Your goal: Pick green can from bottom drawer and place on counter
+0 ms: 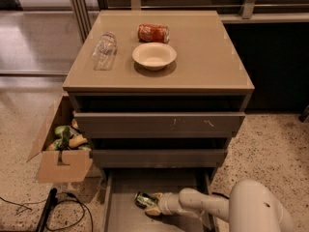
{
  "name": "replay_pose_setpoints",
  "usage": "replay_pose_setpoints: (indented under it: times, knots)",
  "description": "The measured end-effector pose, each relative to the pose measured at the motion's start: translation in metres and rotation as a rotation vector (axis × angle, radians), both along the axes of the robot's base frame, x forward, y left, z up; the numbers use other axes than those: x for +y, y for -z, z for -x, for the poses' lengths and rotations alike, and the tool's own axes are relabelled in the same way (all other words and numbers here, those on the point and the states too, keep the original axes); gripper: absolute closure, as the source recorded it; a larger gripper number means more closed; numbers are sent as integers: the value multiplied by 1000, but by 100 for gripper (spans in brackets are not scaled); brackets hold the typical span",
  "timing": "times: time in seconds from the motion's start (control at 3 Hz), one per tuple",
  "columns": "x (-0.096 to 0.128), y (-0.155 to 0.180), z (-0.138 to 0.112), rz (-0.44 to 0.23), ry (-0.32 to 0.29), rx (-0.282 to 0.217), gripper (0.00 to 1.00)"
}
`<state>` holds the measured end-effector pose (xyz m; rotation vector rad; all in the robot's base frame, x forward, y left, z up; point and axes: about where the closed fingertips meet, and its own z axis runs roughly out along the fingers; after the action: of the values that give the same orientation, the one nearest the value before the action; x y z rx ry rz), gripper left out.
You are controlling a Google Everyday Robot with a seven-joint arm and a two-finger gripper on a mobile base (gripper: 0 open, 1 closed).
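The green can [143,199] lies on its side in the open bottom drawer [120,216], left of the middle. My gripper [151,203] reaches in from the right on a white arm, low inside the drawer, with its pale fingers [154,210] around the can's right end. The counter [203,57] is the tan top of the cabinet, above the two taller drawers.
On the counter stand a red soda can [153,33] lying on its side, a white bowl [154,55] and a clear plastic bottle [104,50]. A cardboard box [58,153] with items sits on the floor at the left. Black cables [53,209] lie at the lower left.
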<state>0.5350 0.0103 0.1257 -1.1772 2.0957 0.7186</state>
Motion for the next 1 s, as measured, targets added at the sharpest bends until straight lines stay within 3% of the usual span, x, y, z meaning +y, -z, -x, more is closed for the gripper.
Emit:
replay_pose_setpoints:
  times: [0.33, 0.67, 1.0]
  knots:
    - [0, 0, 0, 0, 0, 0, 88]
    - [0, 0, 0, 0, 0, 0, 100]
    - [1, 5, -3, 10, 3, 38, 100]
